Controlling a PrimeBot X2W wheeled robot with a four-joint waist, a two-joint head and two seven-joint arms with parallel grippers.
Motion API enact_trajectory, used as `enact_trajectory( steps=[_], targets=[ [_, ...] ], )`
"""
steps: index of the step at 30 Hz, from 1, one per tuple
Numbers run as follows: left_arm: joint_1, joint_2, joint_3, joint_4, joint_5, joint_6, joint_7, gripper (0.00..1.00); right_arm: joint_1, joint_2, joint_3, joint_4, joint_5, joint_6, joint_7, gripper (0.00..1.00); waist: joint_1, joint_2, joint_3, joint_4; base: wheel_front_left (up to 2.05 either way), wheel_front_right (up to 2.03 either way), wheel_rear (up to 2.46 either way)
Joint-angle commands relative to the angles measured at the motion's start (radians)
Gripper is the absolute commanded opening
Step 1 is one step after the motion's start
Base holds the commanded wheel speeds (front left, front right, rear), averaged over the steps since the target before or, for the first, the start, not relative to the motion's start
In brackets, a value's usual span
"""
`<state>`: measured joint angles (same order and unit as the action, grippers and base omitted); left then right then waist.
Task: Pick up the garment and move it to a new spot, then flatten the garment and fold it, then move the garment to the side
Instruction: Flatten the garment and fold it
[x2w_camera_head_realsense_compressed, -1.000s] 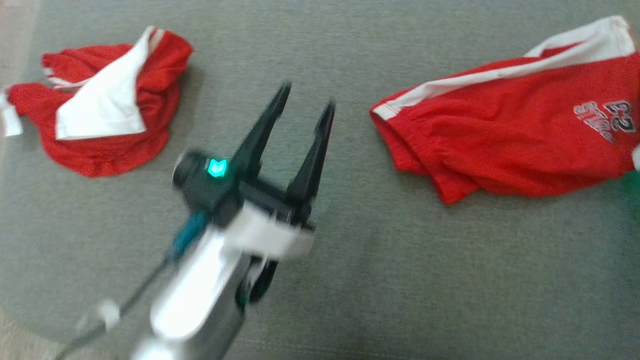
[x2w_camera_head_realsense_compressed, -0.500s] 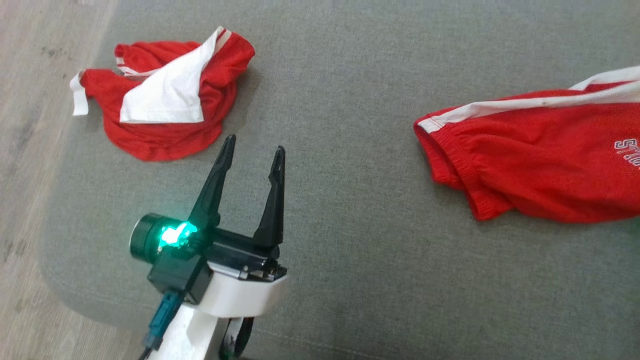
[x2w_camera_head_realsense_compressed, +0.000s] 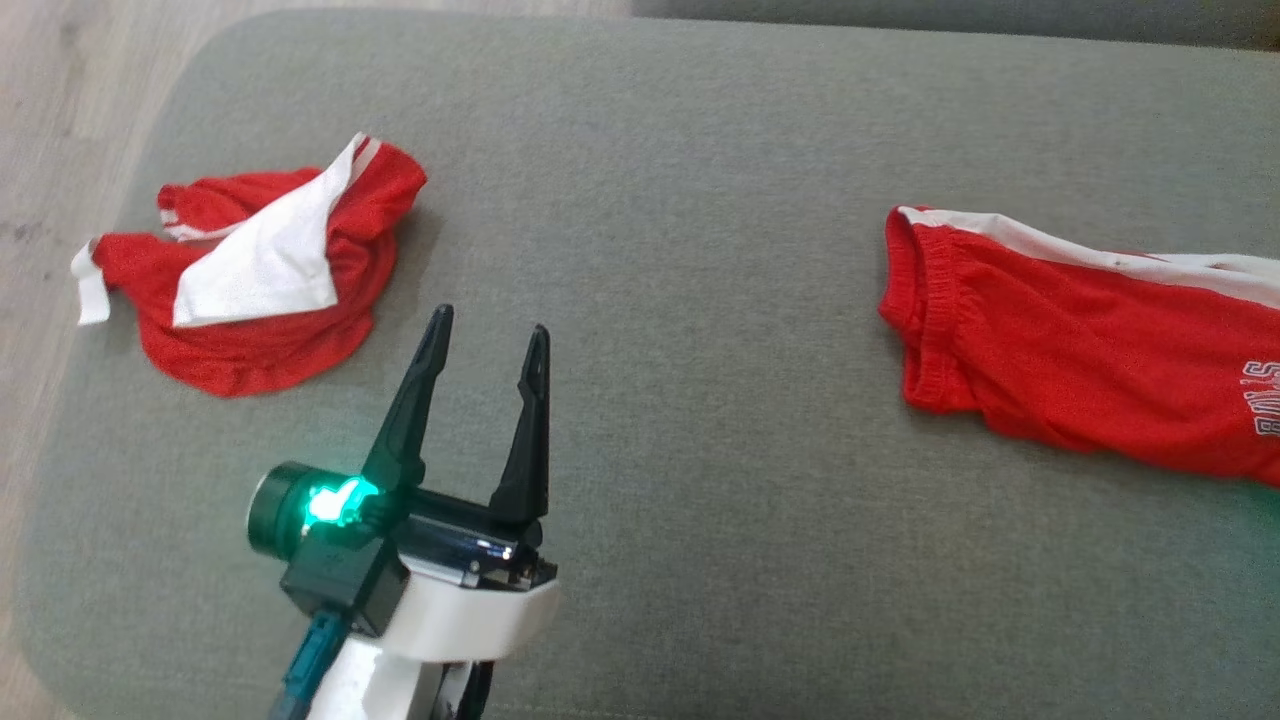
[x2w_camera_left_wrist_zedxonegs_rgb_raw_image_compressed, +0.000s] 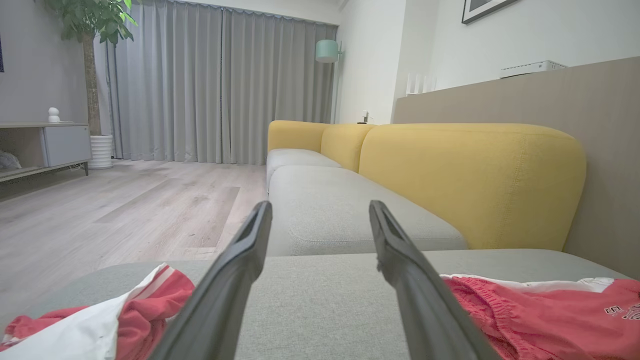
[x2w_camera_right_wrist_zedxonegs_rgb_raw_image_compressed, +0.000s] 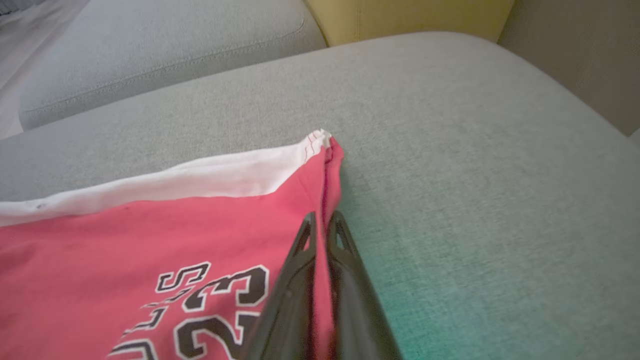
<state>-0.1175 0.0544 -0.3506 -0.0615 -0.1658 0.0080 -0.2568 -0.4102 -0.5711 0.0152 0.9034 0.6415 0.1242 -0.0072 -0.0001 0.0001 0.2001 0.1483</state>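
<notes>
Toward the right edge of the seat cushion (x2w_camera_head_realsense_compressed: 700, 450), the right gripper (x2w_camera_right_wrist_zedxonegs_rgb_raw_image_compressed: 323, 216) pinches a thin fold of the red shorts (x2w_camera_right_wrist_zedxonegs_rgb_raw_image_compressed: 150, 225); so shallow a grip may slip when lifting. The left gripper (x2w_camera_head_realsense_compressed: 490, 322) is open.

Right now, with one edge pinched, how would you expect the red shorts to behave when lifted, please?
Probably floppy: the red shorts lie thin and creased on the cushion, so they should drape from the right gripper pinching one edge. Likely light, being thin fabric. Pushed, they'd probably bunch rather than slide.
</notes>
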Motion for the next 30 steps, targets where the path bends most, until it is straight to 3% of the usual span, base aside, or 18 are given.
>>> enact_trajectory(
  steps=[1, 5, 10, 19, 20, 22, 23, 30],
  targets=[
    [-0.003, -0.002, 0.042, -0.028, 0.008, -0.004, -0.005, 1.0, -0.009, -0.034, 0.005, -0.041, -0.016, 0.007, -0.022, 0.0, 0.0001, -0.0001, -0.02, -0.021, 0.0, 0.0, 0.0],
    [0.001, -0.003, 0.042, -0.021, 0.008, -0.009, -0.005, 1.0, -0.028, -0.013, 0.008, -0.08, -0.038, 0.007, -0.038, 0.0, 0.0001, -0.0001, -0.035, -0.032, 0.0, 0.0, 0.0],
    [0.006, -0.004, 0.037, -0.009, 0.008, -0.011, -0.005, 1.0, -0.071, 0.056, 0.059, -0.213, -0.061, 0.007, -0.039, 0.0, 0.0001, -0.0001, -0.059, -0.044, 0.0, 0.0, 0.0],
    [0.006, -0.004, 0.022, 0.003, -0.006, -0.009, -0.005, 1.0, -0.096, 0.22, 0.296, -0.478, -0.13, 0.007, 0.066, 0.0, 0.0001, -0.0001, -0.07, -0.047, 0.0, 0.0, 0.0],
    [0.004, -0.004, 0.018, 0.005, -0.009, -0.01, -0.005, 1.0, -0.089, 0.236, 0.333, -0.489, -0.141, 0.007, 0.083, 0.07, 0.0001, -0.0001, -0.069, -0.043, 0.0, 0.0, 0.0],
    [-0.001, -0.004, 0.011, 0.006, -0.02, -0.009, -0.005, 1.0, -0.068, 0.264, 0.388, -0.5, -0.163, 0.007, 0.099, 0.82, 0.0001, -0.0001, -0.069, -0.034, 0.0, 0.0, 0.0],
    [-0.003, -0.004, 0.008, 0.008, -0.025, -0.008, -0.005, 1.0, -0.056, 0.28, 0.397, -0.502, -0.168, 0.007, 0.096, 1.0, 0.0001, -0.0001, -0.07, -0.029, 0.0, 0.0, 0.0],
    [0.006, -0.004, 0.006, 0.013, -0.03, 0.0, -0.005, 1.0, 0.033, 0.32, 0.305, -0.567, -0.212, 0.007, -0.07, 1.0, 0.0001, -0.0001, -0.102, -0.007, 0.0, 0.0, 0.0]
  ],
)
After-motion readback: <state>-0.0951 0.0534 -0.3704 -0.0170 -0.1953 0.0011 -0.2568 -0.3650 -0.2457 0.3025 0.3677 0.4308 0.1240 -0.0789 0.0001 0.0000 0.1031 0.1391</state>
